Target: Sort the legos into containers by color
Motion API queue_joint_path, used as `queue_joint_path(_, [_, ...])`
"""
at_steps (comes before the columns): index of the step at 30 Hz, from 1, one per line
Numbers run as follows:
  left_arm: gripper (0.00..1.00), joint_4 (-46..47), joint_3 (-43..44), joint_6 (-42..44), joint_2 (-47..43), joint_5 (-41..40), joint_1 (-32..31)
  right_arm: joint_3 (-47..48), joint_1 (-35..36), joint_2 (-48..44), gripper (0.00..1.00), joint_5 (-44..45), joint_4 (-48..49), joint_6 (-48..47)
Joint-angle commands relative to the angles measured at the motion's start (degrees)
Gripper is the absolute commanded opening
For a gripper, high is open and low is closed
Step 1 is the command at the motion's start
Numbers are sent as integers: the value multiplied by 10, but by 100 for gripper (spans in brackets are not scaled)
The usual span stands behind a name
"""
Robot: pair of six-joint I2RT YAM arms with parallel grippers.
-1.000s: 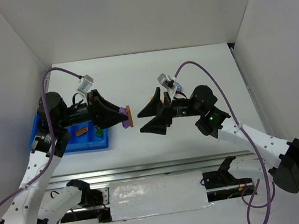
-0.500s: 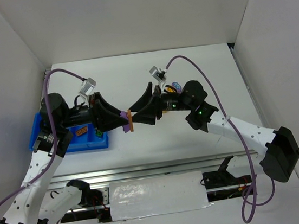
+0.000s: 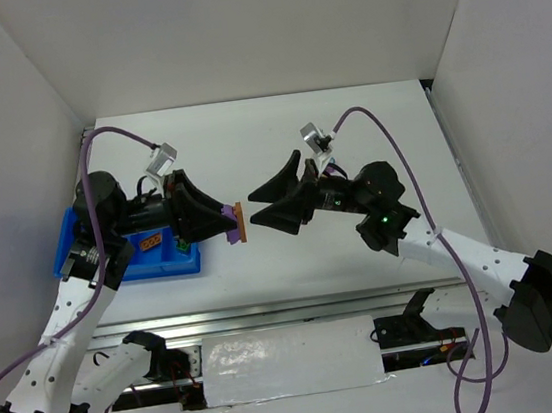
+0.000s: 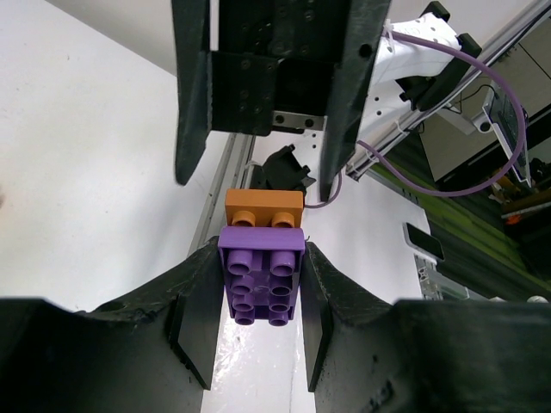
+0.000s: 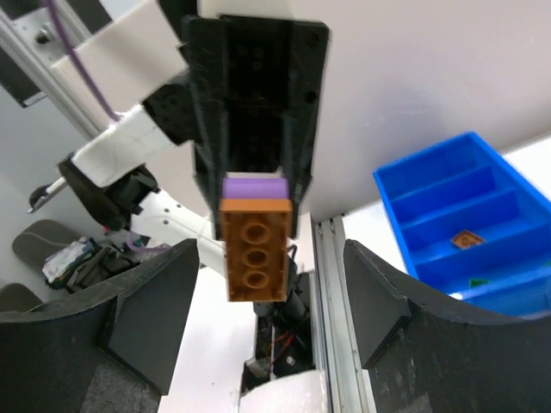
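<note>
Left gripper: jaws clamped on the sides of the purple brick, in the air.
Right gripper: jaws wide, facing the orange brick, apart from it.
Location: the stuck pair hangs above the surface, between the arms, right of the blue tray.
Axis: the stack runs roughly level, orange end pointing at the right gripper.
Risk: orange is thin, so there is little to bite. An off-centre close could twist the pair out of the left jaws and drop it.
Risk 2: the pull may drag purple along if the left grip slips.

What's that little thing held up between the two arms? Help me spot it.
Find the blue tray on the left. Just right of it, the left hand pinches a brick in mid-air. It alone is purple with an orange end.
</note>
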Motion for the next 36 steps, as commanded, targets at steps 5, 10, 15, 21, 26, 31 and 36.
queue_joint_path(5, [0,47,6,-2,-7,19,0,22,-1,31,77,-97,84,39])
queue_joint_path(10, [0,52,5,-5,-13,22,1,36,4,46,76,-95,65,34])
queue_joint_path(15, [0,60,0,-7,-10,24,0,49,13,57,65,-102,65,34])
queue_joint_path(21, [0,72,-8,-15,-6,28,0,57,22,69,58,-103,70,36])
queue_joint_path(26, [0,67,-7,-11,-6,24,1,66,29,81,51,-100,64,33])
queue_joint_path(31, [0,40,1,8,-5,18,0,65,32,76,31,-82,46,17])
queue_joint_path(36, [0,36,0,14,-7,19,0,57,31,63,0,-72,34,5])
